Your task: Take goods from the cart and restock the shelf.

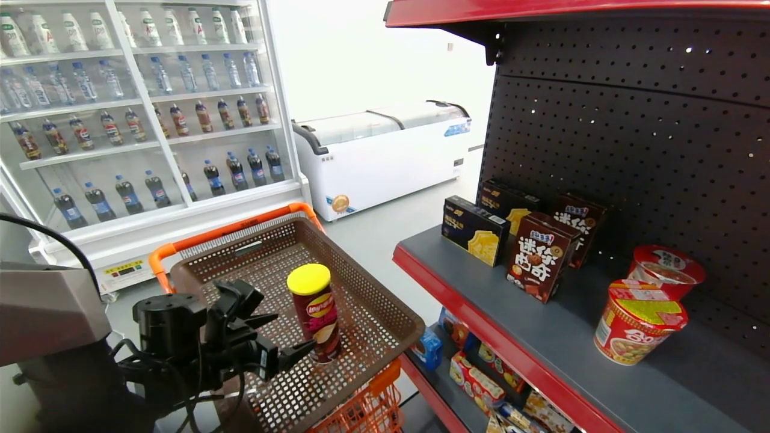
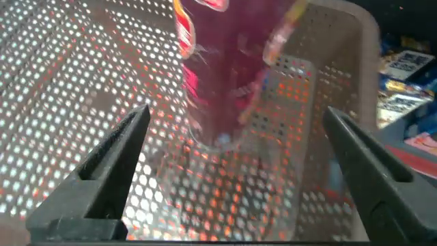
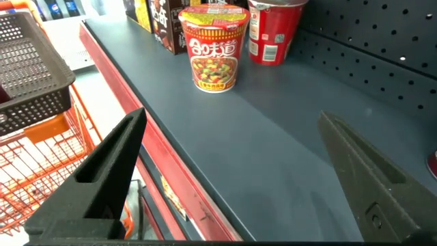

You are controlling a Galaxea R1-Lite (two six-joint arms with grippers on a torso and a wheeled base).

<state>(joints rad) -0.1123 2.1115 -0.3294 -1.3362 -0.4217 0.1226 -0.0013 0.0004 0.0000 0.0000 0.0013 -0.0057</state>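
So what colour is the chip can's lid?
Yellow lid on a dark red can; head view shows it best.

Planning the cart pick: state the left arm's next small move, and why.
Probably ease the left gripper forward until its open fingers straddle the chip can. The can stands upright in the brown basket, centred between the fingers but apparently just beyond their tips, so closing now would likely miss it or pinch only its edge.

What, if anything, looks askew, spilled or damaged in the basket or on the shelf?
Nothing stands out. The chip can stands upright in the basket; boxes and noodle cups stand tidily on the shelf.
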